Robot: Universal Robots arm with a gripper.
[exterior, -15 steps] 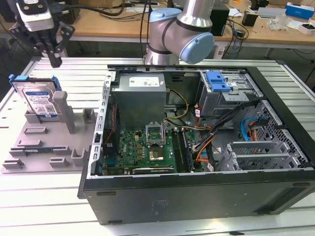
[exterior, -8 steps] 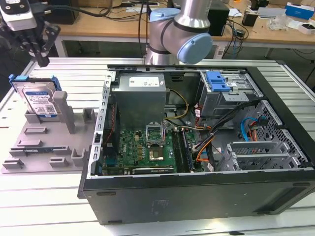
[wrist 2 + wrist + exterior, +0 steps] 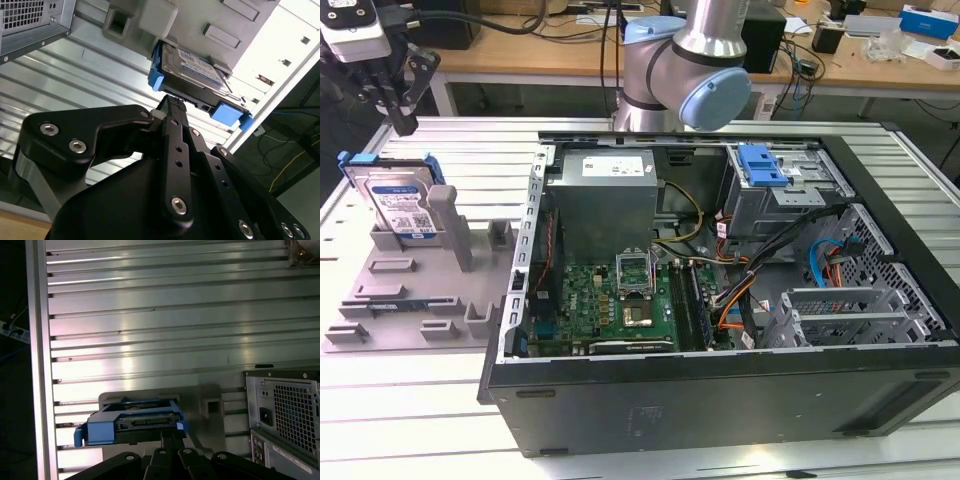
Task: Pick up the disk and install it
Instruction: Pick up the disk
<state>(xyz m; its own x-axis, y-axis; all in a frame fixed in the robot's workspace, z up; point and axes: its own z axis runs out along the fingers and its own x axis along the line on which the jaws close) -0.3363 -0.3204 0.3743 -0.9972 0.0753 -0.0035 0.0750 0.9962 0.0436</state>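
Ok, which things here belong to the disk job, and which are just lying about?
Job: disk, standing in grey holder; tool close to it; open computer case.
Lying about: boxes on back desk.

The exterior view overlooks the whole table (image 3: pixel 410 400) from above; both wrist views closely face the disk (image 3: pixel 192 67) (image 3: pixel 135 422).

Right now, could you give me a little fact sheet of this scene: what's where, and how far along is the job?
Disk: standing on edge in the grey holder, at the exterior view's left
Pincer: above the disk, apart from it, holding nothing
Computer case: open, beside the holder, on the slotted metal table
Progress: disk not yet picked up
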